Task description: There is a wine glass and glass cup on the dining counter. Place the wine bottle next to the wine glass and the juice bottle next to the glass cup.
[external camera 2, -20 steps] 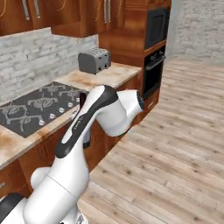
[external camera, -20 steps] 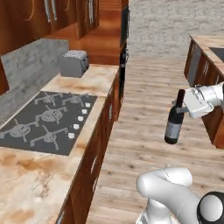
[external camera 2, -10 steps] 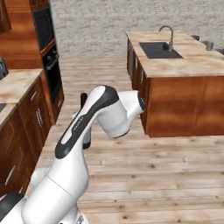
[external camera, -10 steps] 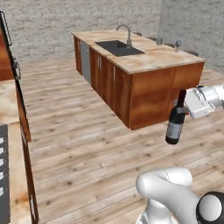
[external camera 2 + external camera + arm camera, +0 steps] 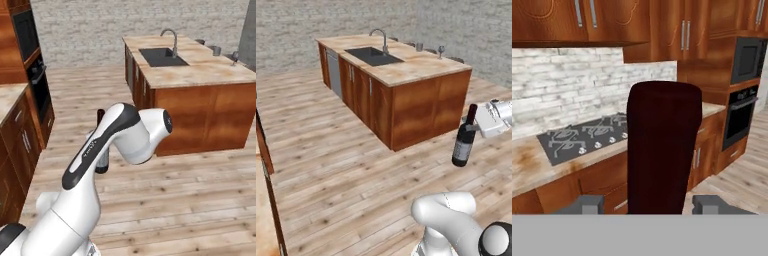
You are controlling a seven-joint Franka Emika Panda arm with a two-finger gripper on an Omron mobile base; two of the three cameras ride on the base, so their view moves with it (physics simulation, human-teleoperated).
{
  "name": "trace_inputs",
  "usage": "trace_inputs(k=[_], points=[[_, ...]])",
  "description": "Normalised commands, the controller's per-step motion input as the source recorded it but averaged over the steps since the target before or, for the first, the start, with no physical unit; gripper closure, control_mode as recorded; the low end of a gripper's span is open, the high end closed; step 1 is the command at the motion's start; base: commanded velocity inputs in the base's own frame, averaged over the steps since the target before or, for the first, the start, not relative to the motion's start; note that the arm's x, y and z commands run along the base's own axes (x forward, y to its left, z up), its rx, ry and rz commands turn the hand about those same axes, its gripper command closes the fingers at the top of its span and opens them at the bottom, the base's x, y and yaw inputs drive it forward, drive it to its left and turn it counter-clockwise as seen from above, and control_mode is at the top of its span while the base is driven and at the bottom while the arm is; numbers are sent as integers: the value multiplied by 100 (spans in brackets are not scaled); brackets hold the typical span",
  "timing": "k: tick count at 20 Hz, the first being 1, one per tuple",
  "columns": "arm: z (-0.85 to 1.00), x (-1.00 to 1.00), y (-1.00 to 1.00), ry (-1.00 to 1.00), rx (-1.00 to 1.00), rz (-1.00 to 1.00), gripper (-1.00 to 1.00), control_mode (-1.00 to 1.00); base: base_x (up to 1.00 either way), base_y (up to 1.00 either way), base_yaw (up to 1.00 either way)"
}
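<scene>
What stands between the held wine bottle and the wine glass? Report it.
In the left base view, the island side panel and a bare stretch of its countertop separate the wine bottle from the wine glass at the far edge.

We see the dark wine bottle (image 5: 463, 142) upright in mid-air above the wooden floor, its neck clamped, pale label facing us. On the far end of the island counter (image 5: 421, 67) stand the small wine glass (image 5: 440, 50) and, well apart, the glass cup (image 5: 419, 46).
</scene>
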Motion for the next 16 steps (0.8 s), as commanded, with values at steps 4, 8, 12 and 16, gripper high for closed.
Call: trace_inputs(k=[4, 8, 12, 16], points=[[0, 0, 0, 0, 0, 0, 100, 100, 71, -1, -9], [0, 0, 0, 0, 0, 0, 100, 100, 72, -16, -7], [0, 0, 0, 0, 0, 0, 100, 100, 70, -29, -7], [0, 0, 0, 0, 0, 0, 100, 100, 66, -44, -1]])
